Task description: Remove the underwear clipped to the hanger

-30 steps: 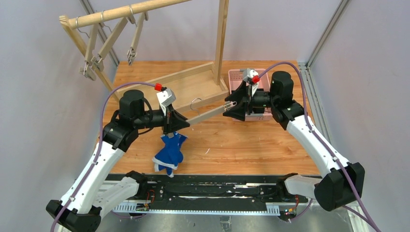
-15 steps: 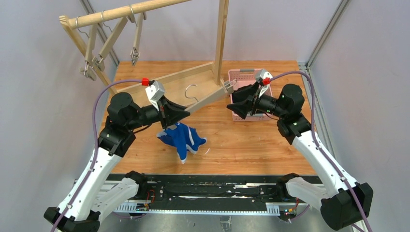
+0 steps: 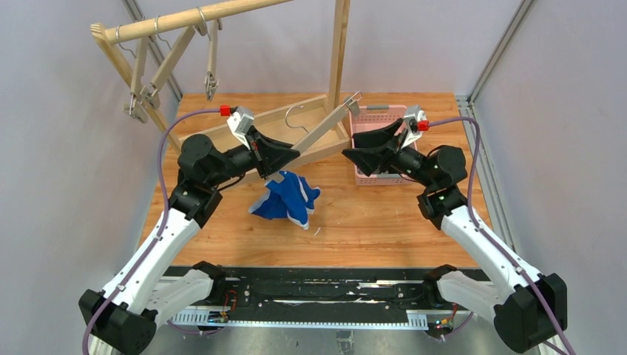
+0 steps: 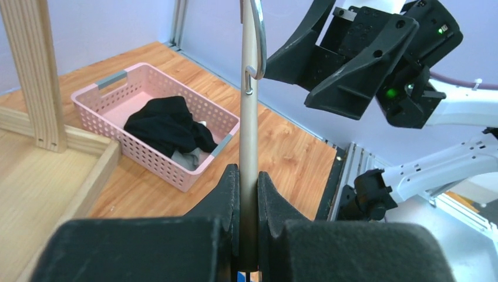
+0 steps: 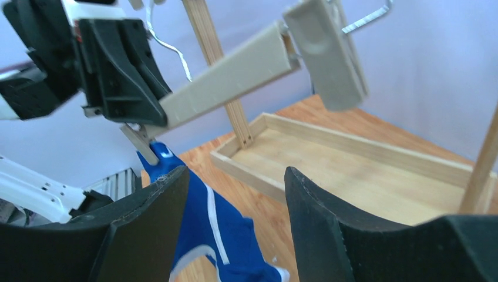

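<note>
Left gripper (image 4: pixel 248 174) is pressed together on the flat bar of the hanger (image 4: pixel 249 111) and holds it in the air, tilted, with the wire hook (image 4: pixel 257 41) on the far side of its fingertips. Just below this gripper, at the near end of the bar, the near clip (image 5: pixel 140 143) bites the blue underwear (image 5: pixel 207 230). The cloth hangs down from it toward the table (image 3: pixel 370 222); I cannot tell whether its lower edge touches the wood. The far clip (image 5: pixel 326 54), at the other end of the bar, carries nothing.

Right gripper (image 5: pixel 234 176) is spread wide and empty. It faces the left one, and the blue underwear is in front of it and lower than its fingers (image 5: pixel 147 235), apart from them. Under and behind the right gripper stands the pink basket (image 4: pixel 100 82), where the black underwear (image 4: pixel 167 122) and the grey underwear (image 4: pixel 189 157) already lie.

In my judgement two garments are finished and the step in hand is the third and last one: to free the blue underwear from the near clip. The next move calls for the right gripper to go forward and to close on the bar near its far, empty end, and then for the left one to let go. It should take only the bar, not the cloth. Afterwards the garment probably goes to the basket.
</note>
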